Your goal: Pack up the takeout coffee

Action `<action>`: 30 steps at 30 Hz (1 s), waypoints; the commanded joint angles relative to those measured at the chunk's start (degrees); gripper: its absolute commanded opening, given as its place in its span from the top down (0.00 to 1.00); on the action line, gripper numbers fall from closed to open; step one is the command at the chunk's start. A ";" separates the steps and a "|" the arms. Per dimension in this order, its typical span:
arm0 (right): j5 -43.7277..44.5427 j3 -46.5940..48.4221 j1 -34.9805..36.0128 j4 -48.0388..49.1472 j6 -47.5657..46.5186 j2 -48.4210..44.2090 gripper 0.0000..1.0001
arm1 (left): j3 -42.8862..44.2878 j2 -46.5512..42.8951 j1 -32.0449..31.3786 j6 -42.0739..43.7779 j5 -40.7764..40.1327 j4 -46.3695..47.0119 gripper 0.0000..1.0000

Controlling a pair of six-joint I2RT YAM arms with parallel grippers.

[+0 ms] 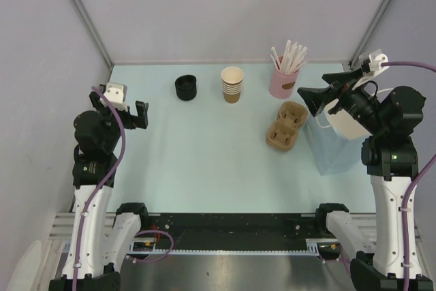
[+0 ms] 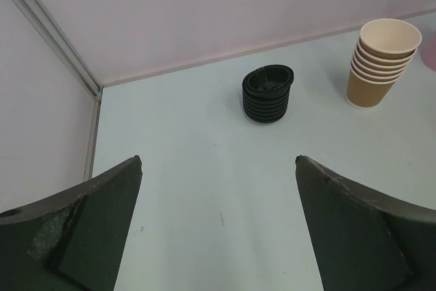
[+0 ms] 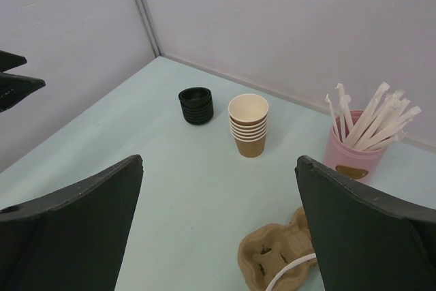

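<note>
1. Left gripper: fingers spread wide, nothing between them. Right gripper: likewise parted and empty.
2. No lidded coffee cup in any view. The stack of cups and the stack of black lids stand apart at the far side, probably staged for assembly.
3. Cardboard carrier lies beside the pale blue bag below the right wrist, likely the packing end.
4. Both arms: elbows bent, wrists raised, pointing inward over the table.
</note>
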 commanded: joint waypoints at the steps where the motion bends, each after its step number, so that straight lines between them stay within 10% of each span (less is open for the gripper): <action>1: -0.81 1.90 -0.33 0.60 -0.02 -0.48 0.00 | 1.84 -0.68 0.40 -1.02 -0.59 0.72 0.00; 14: -0.72 3.82 -3.75 -2.99 -7.65 1.01 0.00 | 1.31 -1.38 0.40 0.30 -1.20 1.68 0.00; 30: 9.64 7.26 -3.75 -32.17 -20.77 5.59 0.00 | -4.74 -9.55 0.40 -0.67 -3.58 0.72 0.00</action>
